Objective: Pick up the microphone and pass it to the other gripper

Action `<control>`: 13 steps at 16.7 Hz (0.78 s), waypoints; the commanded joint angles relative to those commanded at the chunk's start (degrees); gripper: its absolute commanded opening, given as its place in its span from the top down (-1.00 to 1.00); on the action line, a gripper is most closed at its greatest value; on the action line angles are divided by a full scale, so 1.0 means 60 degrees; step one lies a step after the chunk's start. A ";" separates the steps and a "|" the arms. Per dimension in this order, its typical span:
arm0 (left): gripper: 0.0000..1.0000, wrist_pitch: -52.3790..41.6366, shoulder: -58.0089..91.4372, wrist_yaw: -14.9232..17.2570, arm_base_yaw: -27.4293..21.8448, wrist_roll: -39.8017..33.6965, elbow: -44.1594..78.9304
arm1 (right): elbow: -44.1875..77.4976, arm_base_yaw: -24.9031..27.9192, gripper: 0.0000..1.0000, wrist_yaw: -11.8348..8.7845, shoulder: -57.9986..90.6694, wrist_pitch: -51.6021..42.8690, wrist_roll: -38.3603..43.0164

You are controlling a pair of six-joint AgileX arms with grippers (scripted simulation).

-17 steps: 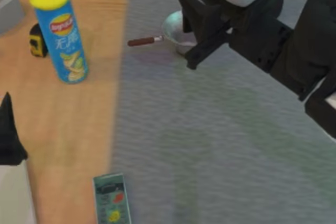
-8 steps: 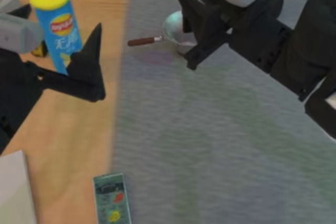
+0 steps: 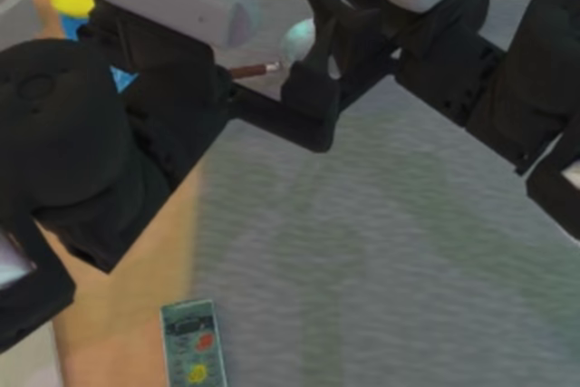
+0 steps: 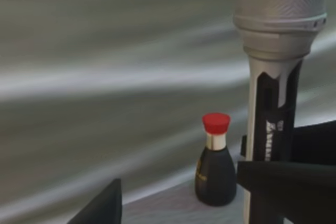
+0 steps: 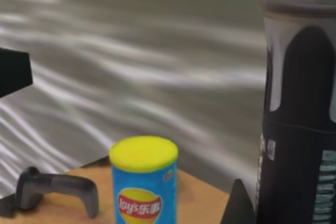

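Reaching across from the frame's left edge, where it sat half a second ago, the left gripper (image 3: 313,88) is now meeting the right gripper (image 3: 337,47) at the upper middle of the frame, above the worktop (image 3: 381,251). That right gripper is pinching the microphone (image 4: 275,77), holding it upright with its silver mesh head on top. The left gripper's fingers (image 4: 100,208) are standing spread, with the microphone near them. A red-capped dark bottle (image 4: 215,169) is standing behind. The chips can (image 5: 143,179) is standing at the upper left, mostly hidden under the left arm.
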 joint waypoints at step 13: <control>-1.00 0.0789 0.3127 0.0718 0.0669 -0.0002 0.2270 | 0.0000 0.0000 1.00 0.0000 0.0000 0.0000 0.0000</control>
